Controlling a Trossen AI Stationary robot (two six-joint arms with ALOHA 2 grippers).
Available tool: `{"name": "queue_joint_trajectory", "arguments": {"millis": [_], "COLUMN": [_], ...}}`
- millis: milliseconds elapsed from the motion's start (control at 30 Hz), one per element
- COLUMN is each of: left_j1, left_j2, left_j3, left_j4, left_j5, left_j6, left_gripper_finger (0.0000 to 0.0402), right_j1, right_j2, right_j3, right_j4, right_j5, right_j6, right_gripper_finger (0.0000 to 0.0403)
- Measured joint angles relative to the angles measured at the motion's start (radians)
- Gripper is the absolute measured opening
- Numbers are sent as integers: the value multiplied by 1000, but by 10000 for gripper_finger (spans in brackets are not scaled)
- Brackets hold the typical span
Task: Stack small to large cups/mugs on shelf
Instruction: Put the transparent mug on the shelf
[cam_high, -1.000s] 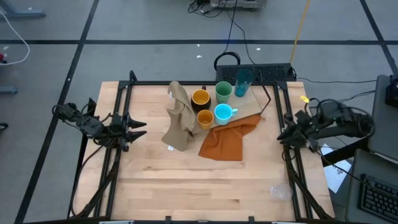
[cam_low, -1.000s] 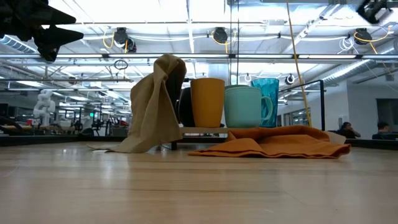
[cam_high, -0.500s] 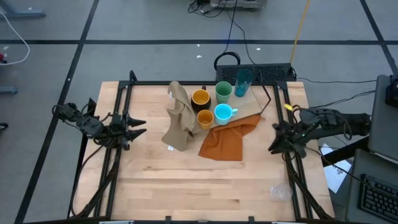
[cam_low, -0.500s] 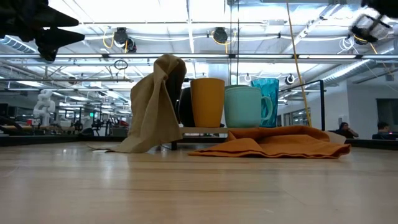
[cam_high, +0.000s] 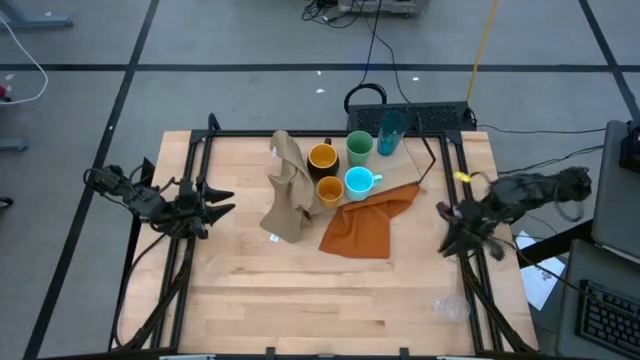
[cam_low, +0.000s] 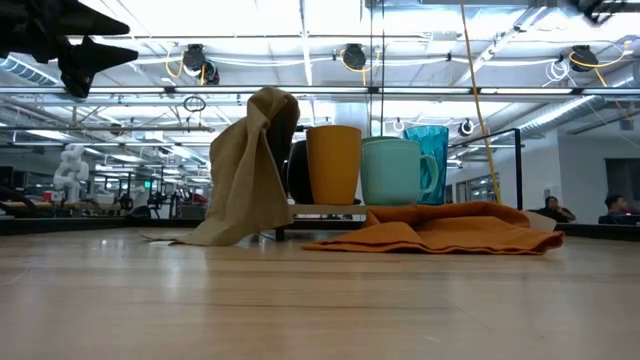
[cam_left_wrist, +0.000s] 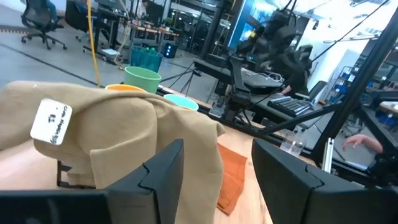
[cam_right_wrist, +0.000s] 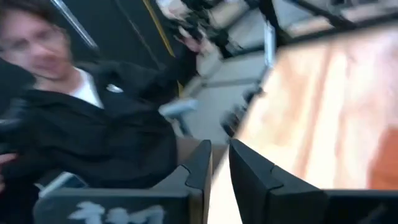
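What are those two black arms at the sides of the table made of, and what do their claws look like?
Both arms are dark, nearly black, built of jointed segments with black cables looping along them. The left gripper ends in two pointed fingers; up close its fingers are flat, angular black plates. The right gripper looks alike, with a small yellow mark near the arm.

The tabletop (cam_high: 300, 290) is pale planked wood with a smooth, faintly glossy finish. On it, the tan cloth (cam_high: 288, 190) and the orange cloth (cam_high: 365, 225) are soft, matt fabric. The teal tumbler (cam_high: 391, 131) looks translucent and shiny. The tiny clear glass (cam_high: 452, 308) near the tabletop's front right corner is transparent.
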Motion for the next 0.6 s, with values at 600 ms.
{"name": "queue_joint_trajectory", "arguments": {"millis": [600], "left_j1": [0], "left_j2": [172], "left_j3": [0], "left_j4": [37], "left_j5": [-10], "left_j6": [-102], "left_gripper_finger": [191], "right_j1": [596], "right_j2": [186], "right_j3": [25], "right_j4": [-333], "right_j5": [363], "right_j6": [760], "right_gripper_finger": [31]}}
